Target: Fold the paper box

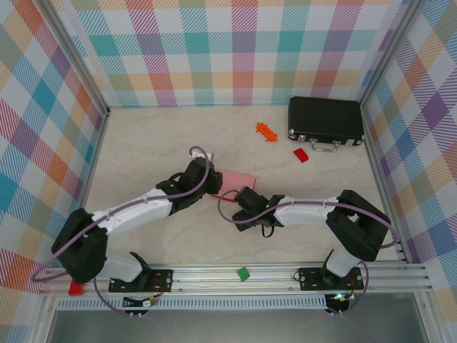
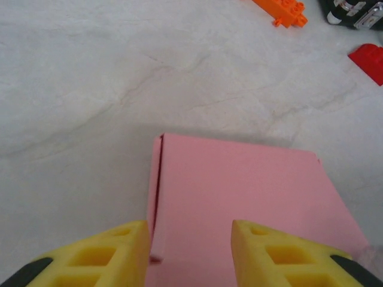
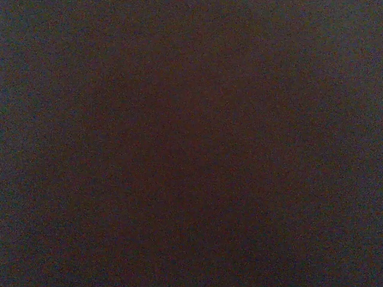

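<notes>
The paper box (image 1: pixel 237 177) is a flat pink card piece lying on the table's middle. In the left wrist view the paper box (image 2: pixel 239 191) shows a smooth top face and a narrow side flap standing along its left edge. My left gripper (image 1: pixel 207 176) hovers over the box's left end; its yellow fingers (image 2: pixel 114 254) stand apart, the left one beside the flap, with the pink top face under the gap. My right gripper (image 1: pixel 241 204) sits low at the box's near edge, its fingertips hidden under its own head. The right wrist view is dark.
A black hard case (image 1: pixel 325 120) lies at the back right. An orange piece (image 1: pixel 266 131) and a small red piece (image 1: pixel 300 155) lie between it and the box. A green bit (image 1: pixel 243 272) sits on the front rail. Checked walls enclose three sides.
</notes>
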`<action>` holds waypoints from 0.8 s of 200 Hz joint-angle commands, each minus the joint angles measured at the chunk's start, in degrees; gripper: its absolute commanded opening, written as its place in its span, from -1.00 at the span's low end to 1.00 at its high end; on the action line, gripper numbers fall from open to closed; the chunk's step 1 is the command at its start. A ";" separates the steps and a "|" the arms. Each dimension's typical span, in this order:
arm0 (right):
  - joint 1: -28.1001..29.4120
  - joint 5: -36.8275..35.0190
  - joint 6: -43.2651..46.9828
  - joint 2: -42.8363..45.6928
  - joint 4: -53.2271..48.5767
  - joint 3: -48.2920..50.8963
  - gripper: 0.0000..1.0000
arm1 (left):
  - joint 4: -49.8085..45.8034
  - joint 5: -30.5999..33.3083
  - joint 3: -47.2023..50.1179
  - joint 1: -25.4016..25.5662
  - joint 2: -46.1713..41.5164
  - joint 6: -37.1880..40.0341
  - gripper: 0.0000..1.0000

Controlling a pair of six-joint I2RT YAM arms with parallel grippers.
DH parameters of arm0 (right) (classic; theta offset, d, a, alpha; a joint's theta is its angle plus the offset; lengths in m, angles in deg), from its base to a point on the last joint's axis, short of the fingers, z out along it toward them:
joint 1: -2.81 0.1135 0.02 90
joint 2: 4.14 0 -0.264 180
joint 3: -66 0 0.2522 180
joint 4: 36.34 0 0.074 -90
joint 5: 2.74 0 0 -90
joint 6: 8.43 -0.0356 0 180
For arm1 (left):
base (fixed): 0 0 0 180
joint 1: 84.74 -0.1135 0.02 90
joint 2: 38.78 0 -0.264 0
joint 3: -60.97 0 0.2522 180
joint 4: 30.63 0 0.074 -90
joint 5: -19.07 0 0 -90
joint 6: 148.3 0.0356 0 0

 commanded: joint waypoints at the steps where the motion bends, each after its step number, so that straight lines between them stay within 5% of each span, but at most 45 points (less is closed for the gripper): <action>1: 0.50 0.54 -0.84 -0.75 -0.70 -1.00 0.65 | -2.56 -1.33 -4.53 -1.26 5.56 0.29 -0.29; 82: 0.42 0.73 0.44 8.40 0.17 2.77 0.70 | -10.10 -4.85 -9.33 -1.29 19.23 0.39 -0.43; 127: -0.54 -0.72 -2.27 12.93 0.75 3.89 0.68 | -9.65 -5.71 -8.19 -1.20 18.37 -1.21 -0.37; 160: -6.59 7.08 -5.27 14.95 3.93 5.02 0.64 | -9.21 -5.69 -7.43 -1.20 13.23 -1.89 -0.21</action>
